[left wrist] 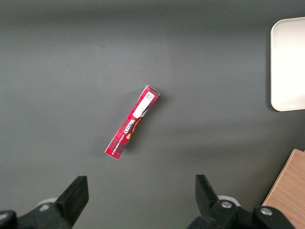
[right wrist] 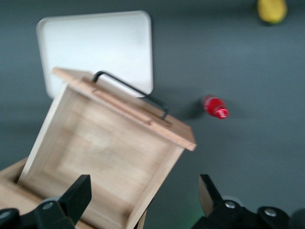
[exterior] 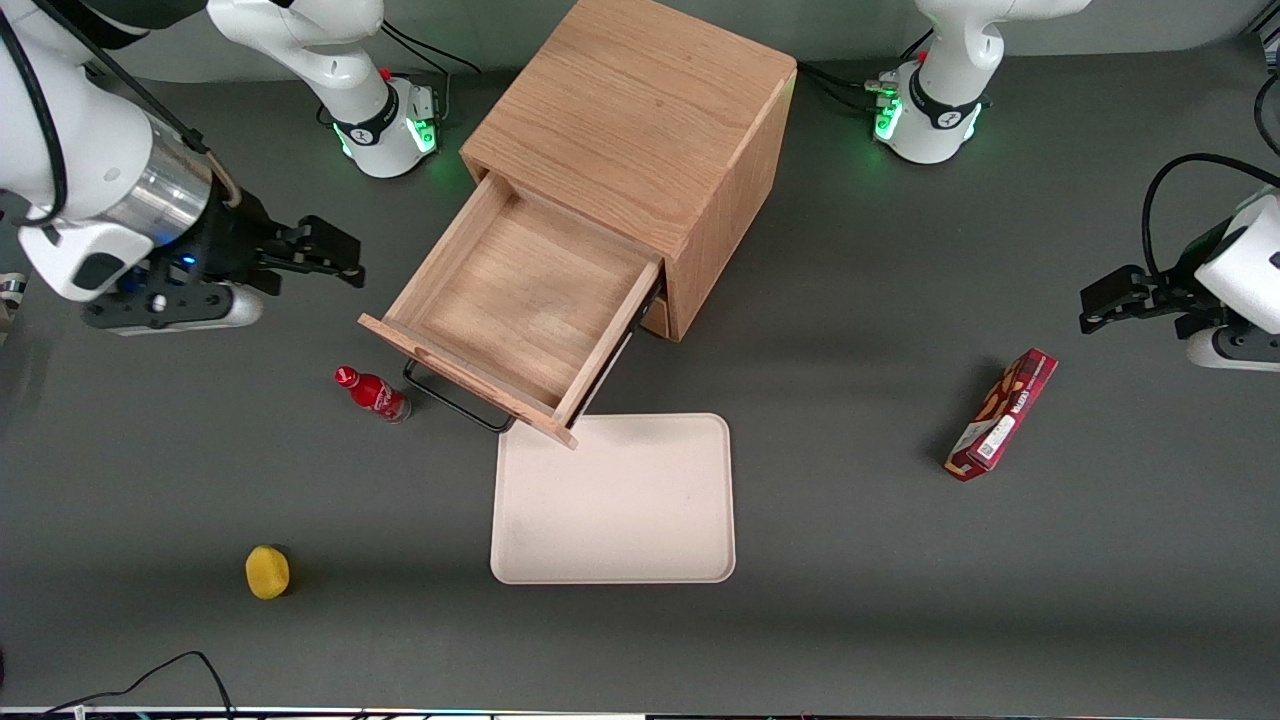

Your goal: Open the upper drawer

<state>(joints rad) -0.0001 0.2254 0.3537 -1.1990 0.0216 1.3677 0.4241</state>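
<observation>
With my gripper (exterior: 318,258) spread wide at the working arm's end of the table, I can read nothing: the red box (left wrist: 132,122) bears illegible white lettering and a coded sticker, the red bottle (exterior: 372,393) illegible white script.

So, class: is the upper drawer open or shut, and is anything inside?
Open and empty: the upper drawer is pulled well out, its bare wooden floor showing. The pincer hangs open, clear of it.

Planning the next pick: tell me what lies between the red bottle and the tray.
Front view: the upper drawer, pulled out and empty, its black handle overhanging the table between the red bottle and tray. The gripper hangs open, apart.
</observation>
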